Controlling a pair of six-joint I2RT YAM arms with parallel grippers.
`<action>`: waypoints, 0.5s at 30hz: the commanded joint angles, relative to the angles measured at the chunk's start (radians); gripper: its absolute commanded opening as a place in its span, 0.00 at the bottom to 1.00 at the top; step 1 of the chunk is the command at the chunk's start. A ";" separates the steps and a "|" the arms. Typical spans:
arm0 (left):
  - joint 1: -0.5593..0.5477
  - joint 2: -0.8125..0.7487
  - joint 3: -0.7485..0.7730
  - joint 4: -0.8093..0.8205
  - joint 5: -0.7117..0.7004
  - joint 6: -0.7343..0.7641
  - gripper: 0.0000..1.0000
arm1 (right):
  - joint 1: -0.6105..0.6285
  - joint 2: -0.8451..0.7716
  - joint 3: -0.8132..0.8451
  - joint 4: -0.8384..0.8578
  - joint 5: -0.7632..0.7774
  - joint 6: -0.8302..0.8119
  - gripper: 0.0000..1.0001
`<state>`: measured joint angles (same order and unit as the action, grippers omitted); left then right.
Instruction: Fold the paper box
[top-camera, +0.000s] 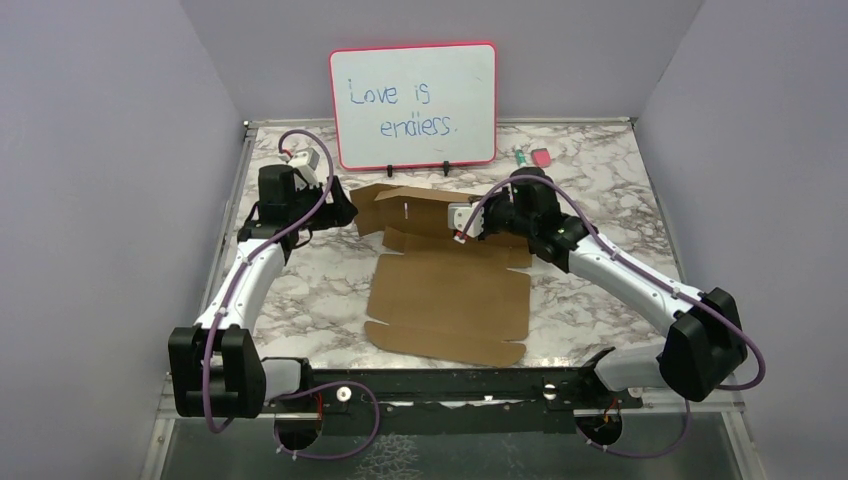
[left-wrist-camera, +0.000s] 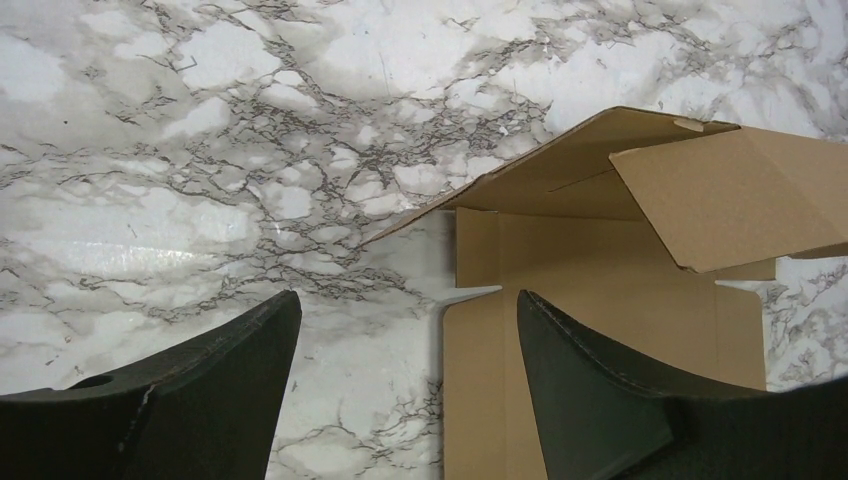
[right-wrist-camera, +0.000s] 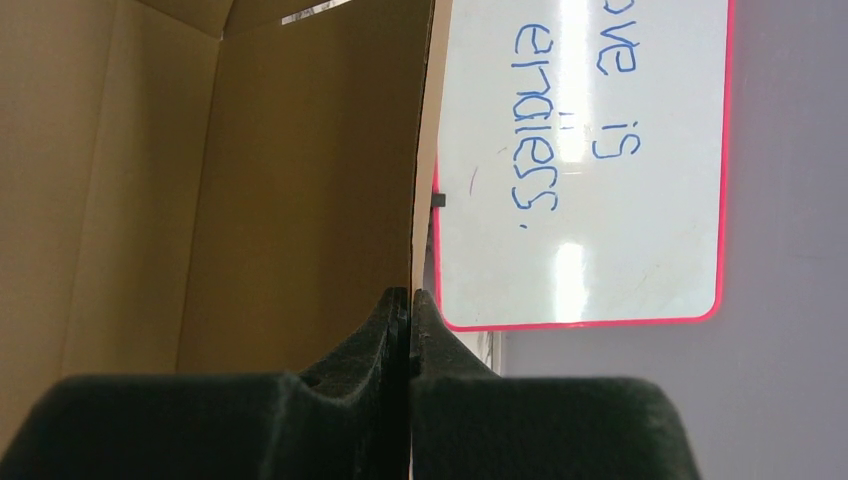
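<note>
the paper box (top-camera: 447, 295) lies mid-bench (top-camera: 600, 170), its flat sheet toward 6 o'clock and its raised panels toward 12, just in front of the whiteboard (top-camera: 413, 104). the right fingers (right-wrist-camera: 400, 330) are pinched tight on the edge of an upright panel. the left fingers (left-wrist-camera: 250, 350) hang wide apart at the box's 10 o'clock corner, gripping nothing.

Brown paper box (top-camera: 450, 300), marbled table (top-camera: 600, 190)
</note>
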<state>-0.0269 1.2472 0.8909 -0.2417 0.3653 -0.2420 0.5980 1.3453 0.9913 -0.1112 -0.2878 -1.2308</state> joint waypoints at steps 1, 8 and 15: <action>0.007 -0.011 0.024 0.005 -0.012 0.003 0.80 | 0.016 -0.005 -0.043 -0.008 0.049 0.022 0.05; 0.018 0.059 0.086 0.063 0.080 -0.059 0.80 | 0.017 -0.008 -0.060 0.002 0.051 0.036 0.05; 0.106 0.128 0.134 0.124 0.141 -0.117 0.80 | 0.017 -0.014 -0.062 -0.003 0.050 0.042 0.05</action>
<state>0.0429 1.3361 0.9672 -0.1768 0.4412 -0.3138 0.6071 1.3441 0.9581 -0.0517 -0.2508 -1.2198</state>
